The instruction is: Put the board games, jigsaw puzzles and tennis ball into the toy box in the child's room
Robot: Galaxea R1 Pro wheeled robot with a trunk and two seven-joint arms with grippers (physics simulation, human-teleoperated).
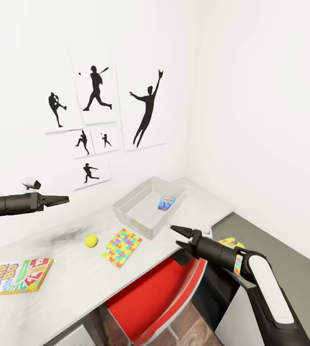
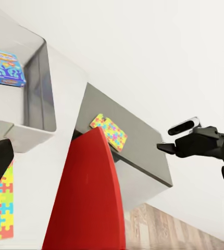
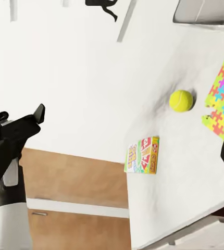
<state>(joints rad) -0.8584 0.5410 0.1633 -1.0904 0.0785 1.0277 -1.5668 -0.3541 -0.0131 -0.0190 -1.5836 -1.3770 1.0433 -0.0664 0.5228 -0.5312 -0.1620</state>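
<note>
- Toy box [image 1: 126, 209] standing at the far end of the white table [image 1: 68, 283], near the room corner; one small blue game box [image 1: 166, 203] already lying flat inside, against the far wall of the box.
- Jigsaw puzzle [image 1: 122, 247] flat on the tabletop, just beside the near wall of the toy box and close to the table's front edge; tennis ball [image 1: 91, 240] just beside the puzzle, not touching.
- Skip-Bo board game [image 1: 16, 276] flat near the table's back edge, well apart from the toy box.
- Second jigsaw puzzle [image 2: 108, 132] on the lower dark grey side desk [image 2: 138, 140], near that desk's edge next to the white table, behind the red chair [image 1: 155, 293].
- Right gripper [image 1: 179, 238] hovering off the table's front edge, near the toy box's near corner, jaws wide open, nothing held.
- Left gripper [image 1: 61, 199] raised above the tabletop, well clear of the ball and board game, fingers wide apart, nothing between them.
- Likely step: fetching the nearest loose toy with the right arm, probably the puzzle or ball.
- For the puzzle: thin and flat, so best slid to the front edge, pinched there by one overhanging side, then lifted over the sloped wall.
- For the ball: open wide, descend centred from above, close gently; apt to roll off the front edge if nudged.
</note>
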